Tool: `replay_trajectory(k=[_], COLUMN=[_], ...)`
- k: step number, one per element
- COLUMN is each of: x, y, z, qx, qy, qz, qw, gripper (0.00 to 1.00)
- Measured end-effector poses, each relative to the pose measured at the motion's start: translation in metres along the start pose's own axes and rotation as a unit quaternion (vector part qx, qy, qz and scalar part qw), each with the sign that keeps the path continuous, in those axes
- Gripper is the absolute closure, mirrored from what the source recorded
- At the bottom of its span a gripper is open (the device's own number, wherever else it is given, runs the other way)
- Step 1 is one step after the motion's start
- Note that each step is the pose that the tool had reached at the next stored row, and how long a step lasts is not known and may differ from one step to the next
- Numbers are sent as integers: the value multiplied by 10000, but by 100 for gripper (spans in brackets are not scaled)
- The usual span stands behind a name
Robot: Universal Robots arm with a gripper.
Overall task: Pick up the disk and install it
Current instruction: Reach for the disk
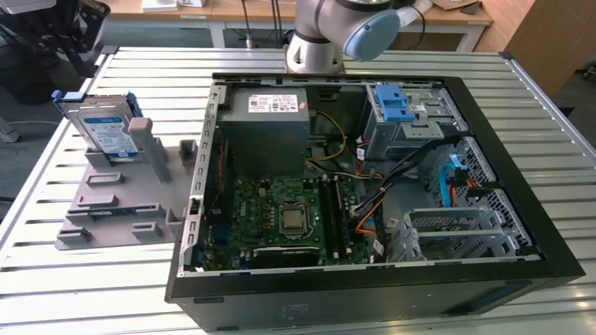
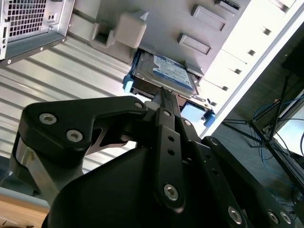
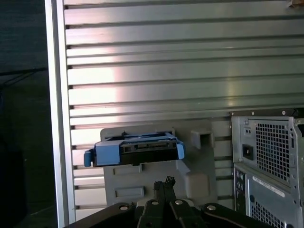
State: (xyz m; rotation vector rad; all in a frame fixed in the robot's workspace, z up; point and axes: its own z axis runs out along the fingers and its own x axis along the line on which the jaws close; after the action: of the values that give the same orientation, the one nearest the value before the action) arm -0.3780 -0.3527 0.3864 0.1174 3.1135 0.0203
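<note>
The disk [image 1: 107,132] is a silver drive with a blue-and-white label in a blue plastic frame. It stands on edge in a grey holder [image 1: 121,202] on the table, at the exterior view's left of the open computer case [image 1: 373,296]. In both wrist views my gripper [image 2: 164,95] [image 3: 163,182] is some way off, its tips pointing toward the disk [image 2: 166,73] [image 3: 135,149] without touching it. The black fingers lie together with nothing between them.
Inside the case are a grey power-supply box [image 1: 270,129], a motherboard [image 1: 289,216], a blue latch on a silver cage [image 1: 400,105] and a metal bay [image 1: 465,230]. The arm [image 1: 326,35] rises behind the case. The slatted table [image 1: 93,293] ends near the holder.
</note>
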Motion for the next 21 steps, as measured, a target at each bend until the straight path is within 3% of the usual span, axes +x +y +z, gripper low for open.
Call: replay_trajectory(k=[21], x=[350], y=[61], z=[7], qx=[0], qy=[0], qz=[0], qw=[10000], gripper=[89])
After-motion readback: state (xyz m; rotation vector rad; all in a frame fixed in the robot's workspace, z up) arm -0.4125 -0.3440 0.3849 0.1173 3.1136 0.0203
